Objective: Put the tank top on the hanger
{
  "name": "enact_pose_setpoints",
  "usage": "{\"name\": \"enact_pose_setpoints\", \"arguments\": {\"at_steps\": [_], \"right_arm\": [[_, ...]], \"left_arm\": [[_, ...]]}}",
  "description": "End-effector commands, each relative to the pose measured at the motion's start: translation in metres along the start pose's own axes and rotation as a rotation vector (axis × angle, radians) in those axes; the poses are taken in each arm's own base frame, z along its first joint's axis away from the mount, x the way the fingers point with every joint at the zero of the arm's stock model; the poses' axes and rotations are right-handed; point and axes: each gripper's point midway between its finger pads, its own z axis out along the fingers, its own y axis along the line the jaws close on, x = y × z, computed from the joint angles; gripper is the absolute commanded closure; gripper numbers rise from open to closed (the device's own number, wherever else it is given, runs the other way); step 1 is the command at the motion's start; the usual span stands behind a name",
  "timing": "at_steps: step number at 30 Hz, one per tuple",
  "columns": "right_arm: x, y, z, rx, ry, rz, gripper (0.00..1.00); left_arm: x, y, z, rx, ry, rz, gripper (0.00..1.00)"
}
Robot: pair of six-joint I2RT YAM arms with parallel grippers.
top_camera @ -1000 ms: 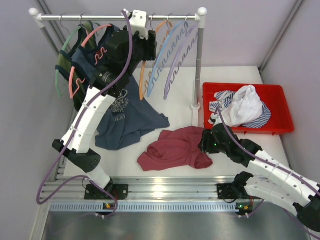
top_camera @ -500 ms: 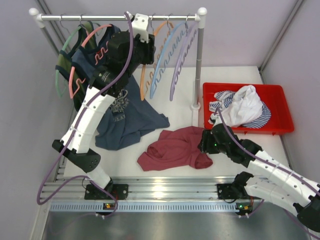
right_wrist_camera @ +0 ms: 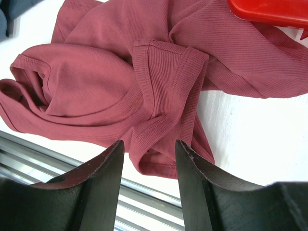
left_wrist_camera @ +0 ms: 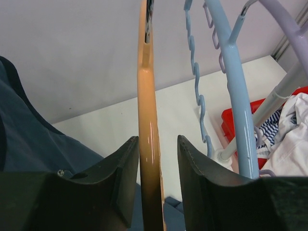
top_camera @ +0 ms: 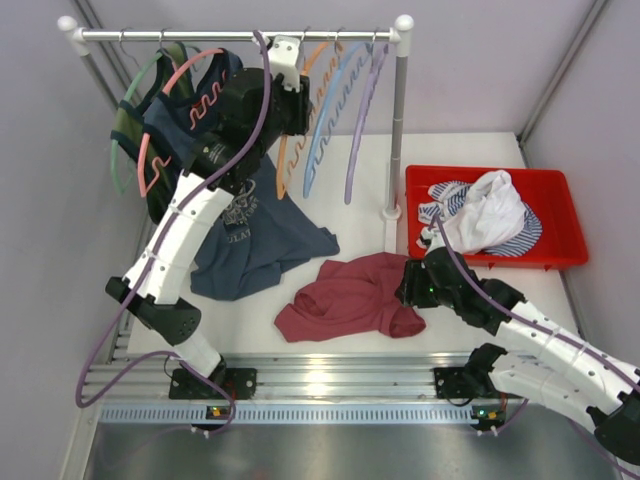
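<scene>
maroon tank top [right_wrist_camera: 96, 82], orange hanger [left_wrist_camera: 147, 120]

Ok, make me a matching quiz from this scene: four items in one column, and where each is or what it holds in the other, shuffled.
1 maroon tank top
2 orange hanger
3 red tray
4 navy top

a straddled by the left pincer
b holds white and striped clothes
c crumpled on the table beneath the right pincer
d shows a printed graphic

Pairs: 1-c, 2-a, 3-b, 4-d
</scene>
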Motion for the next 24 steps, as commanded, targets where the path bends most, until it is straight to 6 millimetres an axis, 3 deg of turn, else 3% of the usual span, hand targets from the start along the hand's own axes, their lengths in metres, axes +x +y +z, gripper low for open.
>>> {"name": "enact_pose_setpoints", "arguments": {"at_steps": [1,4,8,9,10,17,24], "right_arm": [[-0.008,0.004,-0.005,-0.020,-0.025,0.001,0.53],[-0.009,0.004,-0.006,-0.020,-0.027,0.002,0.53],[-0.008,0.004,-0.007,-0.022,-0.031,0.005,0.53],[-0.007,0.003,-0.007,-0.022,-0.029,0.003,0.53],[-0.007,0.004,-0.007,-0.024,-0.029,0.003,0.53],[-0.008,0.004,-0.007,-0.024,-0.028,-0.007,0.53],[-0.008,0.004,-0.005,-0.023,-0.025,-0.009,0.53]], "left_arm": [[-0.006,0.002,-0.007,0.002,-0.027,-0.024,0.58],[-0.006,0.003,-0.008,0.002,-0.031,-0.028,0.62],[-0.011,0.002,-0.010,0.007,-0.058,-0.039,0.83],[-0.012,0.002,-0.010,0.007,-0.064,-0.040,0.95],[-0.017,0.003,-0.011,0.008,-0.080,-0.040,1.00],[-0.051,0.011,-0.022,-0.023,-0.206,-0.033,1.00],[-0.068,0.014,-0.038,-0.023,-0.276,0.010,1.00]]}}
